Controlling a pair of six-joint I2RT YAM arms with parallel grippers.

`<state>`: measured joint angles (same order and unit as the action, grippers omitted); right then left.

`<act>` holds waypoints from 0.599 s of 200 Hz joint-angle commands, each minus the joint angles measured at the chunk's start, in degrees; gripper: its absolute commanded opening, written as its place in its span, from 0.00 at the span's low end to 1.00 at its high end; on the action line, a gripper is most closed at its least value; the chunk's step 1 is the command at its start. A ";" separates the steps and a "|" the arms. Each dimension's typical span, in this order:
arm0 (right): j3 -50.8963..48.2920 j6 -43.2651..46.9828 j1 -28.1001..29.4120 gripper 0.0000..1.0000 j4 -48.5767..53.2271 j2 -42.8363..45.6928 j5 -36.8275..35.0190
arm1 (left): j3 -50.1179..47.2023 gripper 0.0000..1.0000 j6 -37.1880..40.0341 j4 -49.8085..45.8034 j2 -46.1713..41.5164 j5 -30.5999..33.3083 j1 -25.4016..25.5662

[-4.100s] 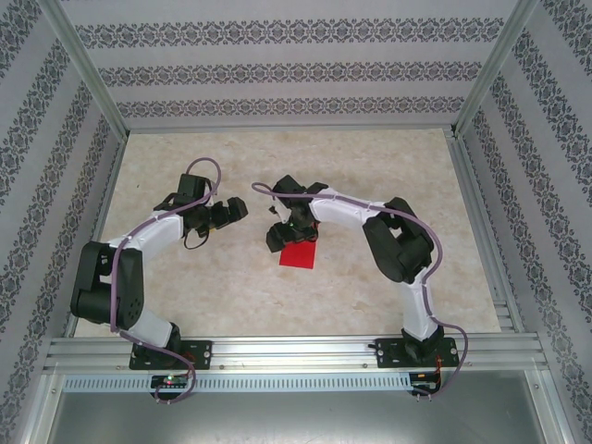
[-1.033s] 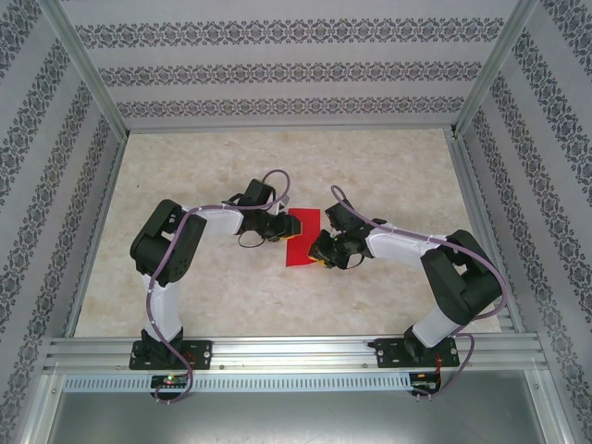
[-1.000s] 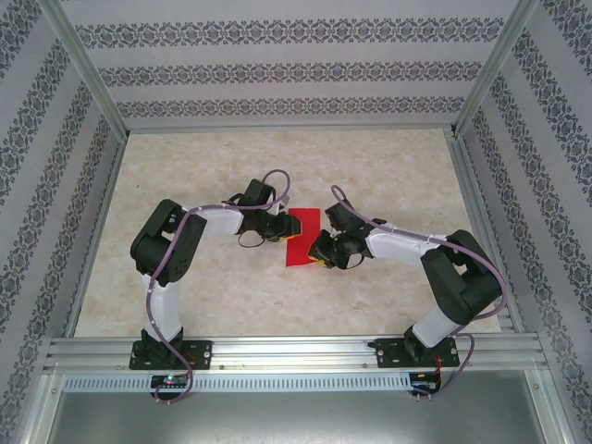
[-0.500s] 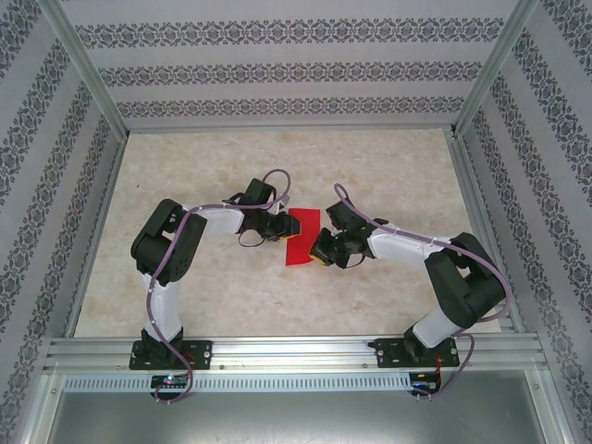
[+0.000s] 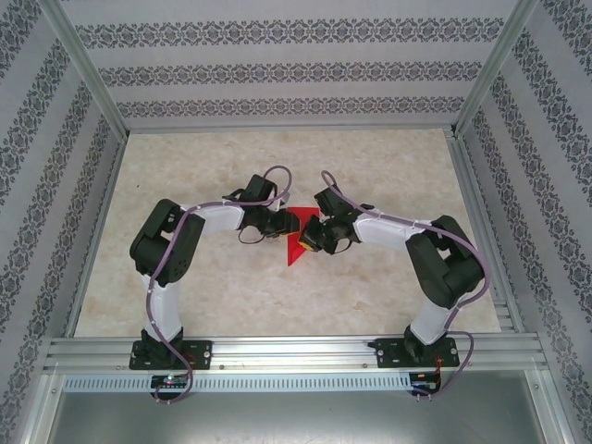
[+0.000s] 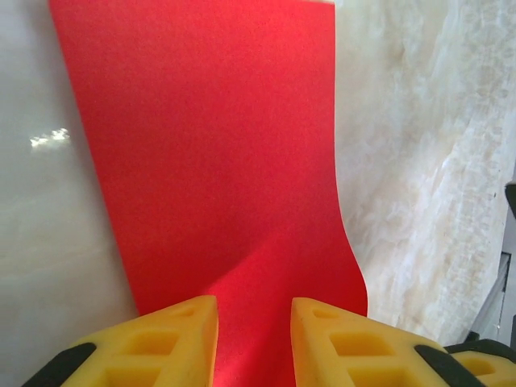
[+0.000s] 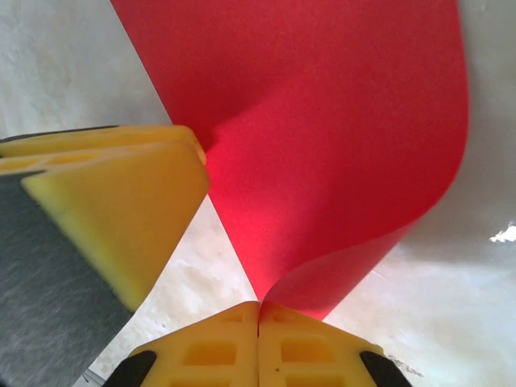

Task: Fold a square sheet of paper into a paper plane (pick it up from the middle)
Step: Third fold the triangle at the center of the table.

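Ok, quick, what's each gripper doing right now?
Left gripper: partly open, square sheet of paper beneath its fingers.
Right gripper: shut on the sheet.

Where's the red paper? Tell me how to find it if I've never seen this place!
Look at the pale marble table inside the wallpapered box, in the middle where two robot arms meet. The red sheet of paper is there, one edge curled up and pinched by the right gripper, jaws shut. Nothing else is bright red.

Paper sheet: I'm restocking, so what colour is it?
The thin paper sheet is plain bright red, clearest in the left wrist view.
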<state>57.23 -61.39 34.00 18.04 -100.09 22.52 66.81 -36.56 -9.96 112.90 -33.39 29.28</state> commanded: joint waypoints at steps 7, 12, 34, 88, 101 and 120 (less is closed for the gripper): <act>2.33 1.48 0.00 0.07 -0.17 -1.83 -1.44 | 1.23 0.30 1.91 -2.34 -4.82 4.71 -0.50; 2.54 1.52 -0.05 0.07 -0.43 -2.13 -1.43 | 1.18 0.30 1.93 -2.66 -5.23 5.34 -0.58; 3.52 2.03 0.08 0.08 -0.81 -3.54 -1.40 | 0.40 0.30 1.93 -2.96 -6.36 6.94 -0.60; 4.87 3.80 0.51 0.08 -0.13 -5.79 -0.73 | -2.52 0.29 1.59 -3.25 -8.40 7.69 -0.69; 5.21 4.54 0.59 0.08 0.30 -5.96 -0.39 | -3.03 0.29 1.57 -3.32 -8.73 7.79 -0.65; 5.67 5.65 0.83 0.09 0.39 -6.38 0.14 | -3.82 0.29 1.24 -3.16 -9.17 7.95 -0.63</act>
<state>60.77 -58.33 34.13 18.20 -105.62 22.44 64.18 -36.23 -11.97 106.17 -26.39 28.99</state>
